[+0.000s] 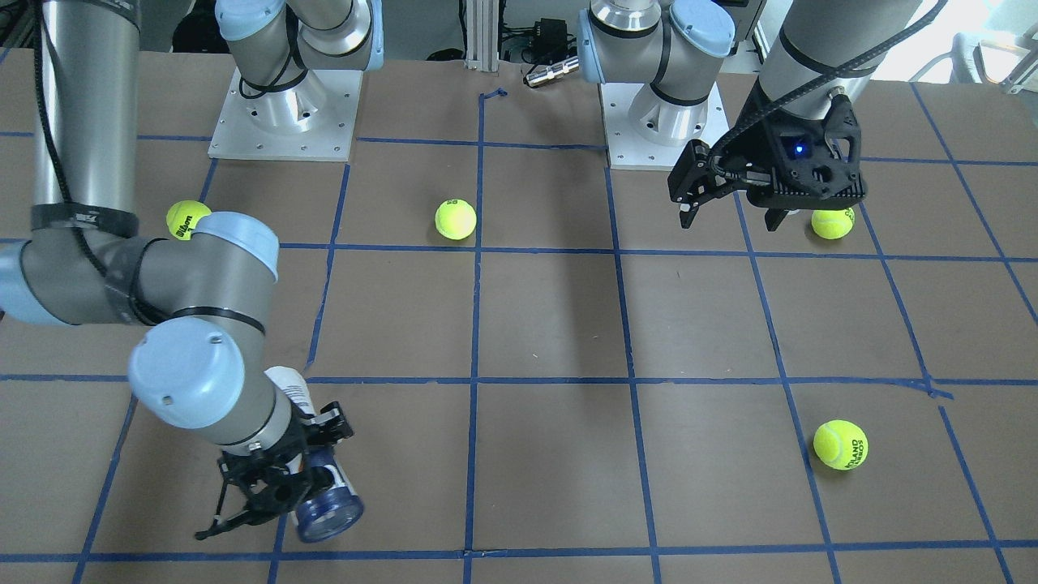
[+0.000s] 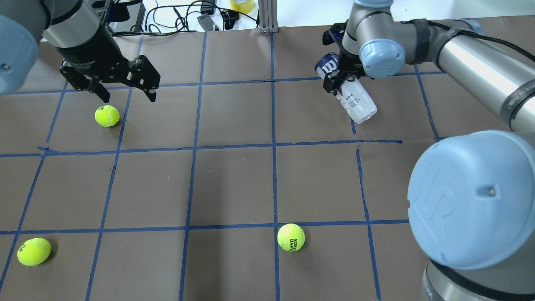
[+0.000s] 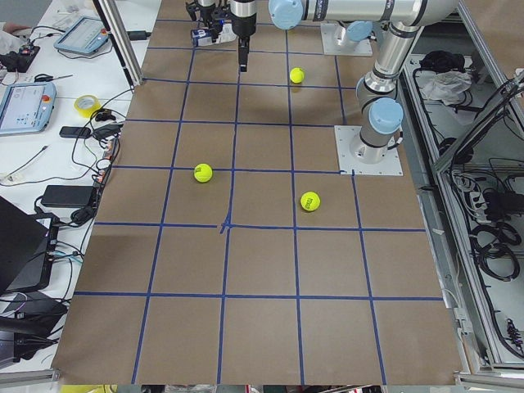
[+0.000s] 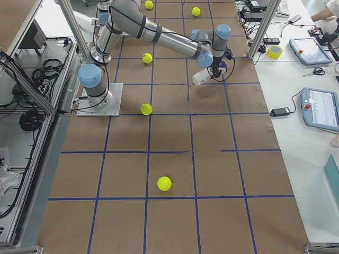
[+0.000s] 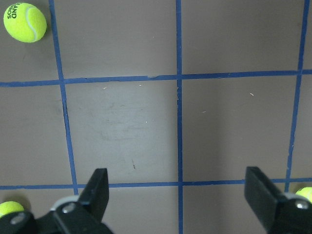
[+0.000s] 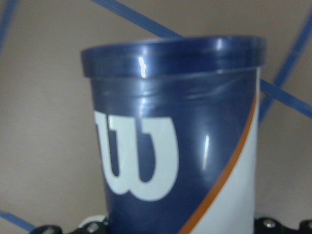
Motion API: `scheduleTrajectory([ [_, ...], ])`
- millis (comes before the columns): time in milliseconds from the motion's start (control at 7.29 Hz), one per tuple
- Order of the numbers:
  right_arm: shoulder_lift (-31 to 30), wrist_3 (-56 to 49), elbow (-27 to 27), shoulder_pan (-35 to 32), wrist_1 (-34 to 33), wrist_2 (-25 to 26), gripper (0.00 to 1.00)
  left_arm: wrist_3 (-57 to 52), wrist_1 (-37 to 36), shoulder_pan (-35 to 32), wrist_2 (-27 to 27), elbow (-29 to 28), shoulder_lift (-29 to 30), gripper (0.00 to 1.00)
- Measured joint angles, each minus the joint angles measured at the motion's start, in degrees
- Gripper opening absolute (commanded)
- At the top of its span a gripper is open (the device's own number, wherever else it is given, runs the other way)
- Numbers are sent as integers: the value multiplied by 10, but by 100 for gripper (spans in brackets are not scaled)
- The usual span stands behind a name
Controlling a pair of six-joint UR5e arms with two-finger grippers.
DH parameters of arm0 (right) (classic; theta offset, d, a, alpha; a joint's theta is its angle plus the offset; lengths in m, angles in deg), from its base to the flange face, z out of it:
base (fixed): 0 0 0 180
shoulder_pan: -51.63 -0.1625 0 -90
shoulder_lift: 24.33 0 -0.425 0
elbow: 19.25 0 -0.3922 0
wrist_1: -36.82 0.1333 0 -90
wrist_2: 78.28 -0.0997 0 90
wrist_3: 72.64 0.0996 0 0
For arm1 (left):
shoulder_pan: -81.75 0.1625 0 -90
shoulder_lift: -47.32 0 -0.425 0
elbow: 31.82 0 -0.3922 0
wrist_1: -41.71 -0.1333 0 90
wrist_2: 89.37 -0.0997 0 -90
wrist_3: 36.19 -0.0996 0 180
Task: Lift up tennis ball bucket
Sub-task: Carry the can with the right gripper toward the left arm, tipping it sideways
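The tennis ball bucket (image 2: 353,98) is a slim can with a white label and a navy band with a white "W". My right gripper (image 2: 339,80) is partly open around its navy end and holds it tilted at the far right of the table. It also shows in the front view (image 1: 326,496) with the right gripper (image 1: 276,478) around it, and it fills the right wrist view (image 6: 175,146). I cannot tell whether its white end touches the table. My left gripper (image 2: 125,90) is open and empty, far from the can, high above the table. Its fingers (image 5: 97,187) stand wide apart.
Loose yellow-green tennis balls lie on the brown gridded table: one near left (image 2: 34,251), one near the middle (image 2: 291,237), and one by the right arm's base (image 1: 188,219). Cables and devices lie beyond the far edge (image 2: 200,16).
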Motion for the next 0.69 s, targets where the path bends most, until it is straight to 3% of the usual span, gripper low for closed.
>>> scheduleTrajectory([
  [411,8,-116,-23,-110,-11,5,64,-1,-6,16,2,0,7,100],
  [685,29,-166,-24,-181,-63,12,71,-9,-13,42,6,0,9,100],
])
